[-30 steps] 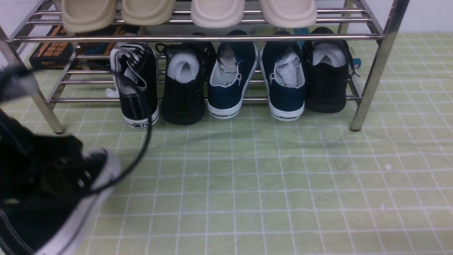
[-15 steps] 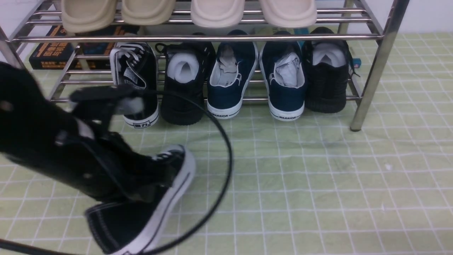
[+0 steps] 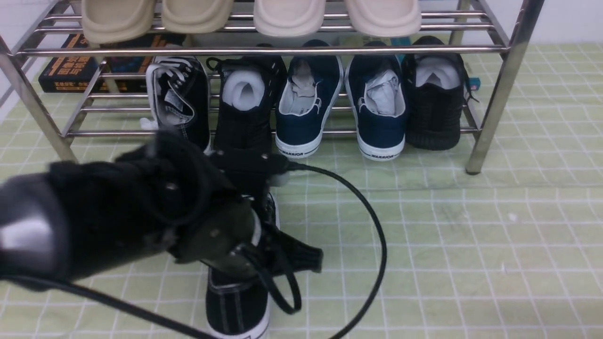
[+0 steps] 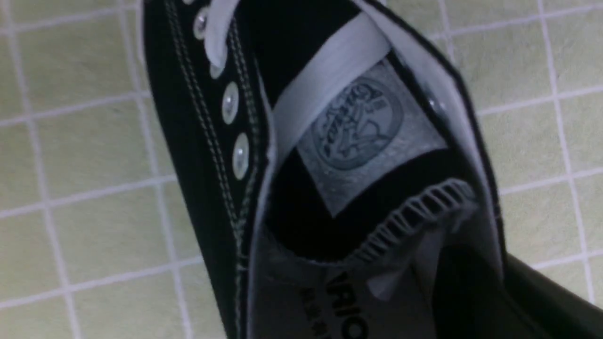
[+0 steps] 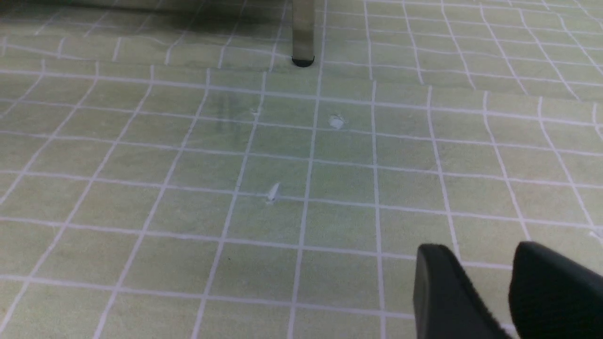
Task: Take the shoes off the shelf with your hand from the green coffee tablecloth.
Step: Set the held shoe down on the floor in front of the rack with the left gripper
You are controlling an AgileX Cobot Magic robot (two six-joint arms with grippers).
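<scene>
My left gripper (image 3: 282, 252) is shut on the side wall of one black canvas shoe (image 3: 238, 306), which sits low over the green coffee tablecloth (image 3: 447, 245) in front of the shelf (image 3: 264, 50). The wrist view shows that shoe (image 4: 202, 141) close up, with one finger inside its opening and one outside, the gripper (image 4: 499, 292) pinching the collar. The matching black shoe (image 3: 181, 94) stands at the left of the shelf's lower tier. My right gripper (image 5: 476, 256) hangs open over bare tablecloth (image 5: 188, 188), holding nothing; it is out of the front view.
On the lower tier stand two all-black shoes (image 3: 247, 122) (image 3: 435, 103) and two navy sneakers (image 3: 306, 103) (image 3: 381, 108). Beige slippers (image 3: 289, 16) fill the upper tier. A black cable (image 3: 377, 245) loops right of my left arm. A shelf leg (image 5: 303, 33) stands beyond the right gripper.
My left arm has swung from the left edge toward the middle, carrying the black shoe. The shoe has turned from tilted to lying with its toe toward the shelf.
</scene>
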